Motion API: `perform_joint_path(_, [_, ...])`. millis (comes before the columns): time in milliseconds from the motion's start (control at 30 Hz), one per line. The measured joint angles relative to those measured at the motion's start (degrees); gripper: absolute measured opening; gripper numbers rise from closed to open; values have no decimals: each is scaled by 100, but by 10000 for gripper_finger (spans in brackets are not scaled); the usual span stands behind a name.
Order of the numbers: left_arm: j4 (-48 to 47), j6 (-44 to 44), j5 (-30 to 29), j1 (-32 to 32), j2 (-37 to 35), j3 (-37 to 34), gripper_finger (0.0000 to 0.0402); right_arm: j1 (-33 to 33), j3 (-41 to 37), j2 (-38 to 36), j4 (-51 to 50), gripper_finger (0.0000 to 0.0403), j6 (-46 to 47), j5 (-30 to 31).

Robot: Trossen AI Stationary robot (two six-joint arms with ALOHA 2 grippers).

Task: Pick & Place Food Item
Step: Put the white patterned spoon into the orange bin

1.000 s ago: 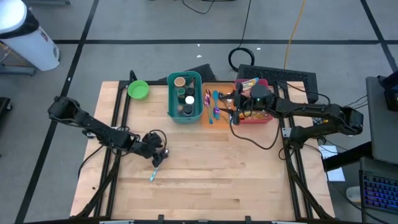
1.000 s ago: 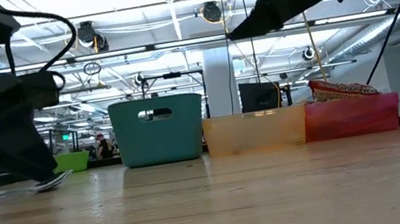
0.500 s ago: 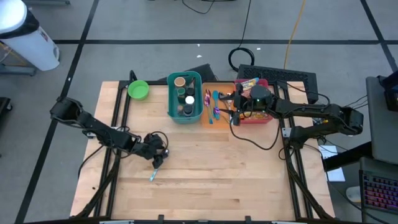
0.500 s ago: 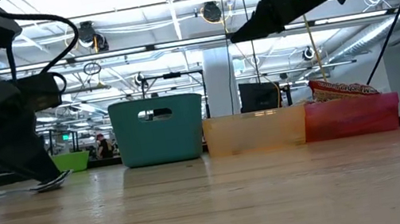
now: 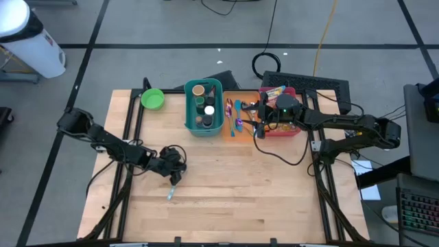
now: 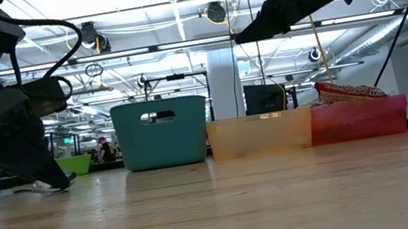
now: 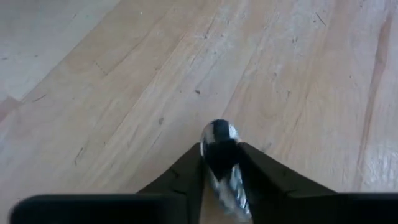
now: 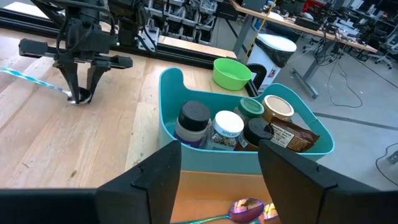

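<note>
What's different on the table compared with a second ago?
The left gripper, low over the wood table, has closed its fingers around the bowl end of the spoon lying there; its handle trails toward the front edge. The arm barely shifted. The right gripper stays open above the bins, and the teal bin, orange bin, red bin and green bowl are unmoved.

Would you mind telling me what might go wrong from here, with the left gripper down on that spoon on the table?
1. The left gripper pinches the spoon near its bowl end, so the long handle might swing or slip out on lifting.
2. Its fingertips sit right at the table, so pressing lower could scrape the wood.
3. The right gripper hovers open above the orange bin; a careless drop could knock its spoons.
</note>
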Motion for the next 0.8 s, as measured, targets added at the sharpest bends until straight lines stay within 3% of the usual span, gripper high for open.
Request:
perform_joint_path(200, [175,-59,290,47,4,9,24,0,0,0,9,205,-22,2])
perform_joint_path(333, [572,190,315,250,-68,75,13,0,0,0,109,203,15,0])
perform_joint_path(533, [660,2104,57,547,-107,941,7,0,0,0,200,205,201,-17])
perform_joint_path(667, [776,3503,-458,882,-47,1750,15,15,0,0,376,203,390,-32])
perform_joint_path(800, [1016,4443,-590,1283,229,2329,6,149,0,0,567,207,693,-29])
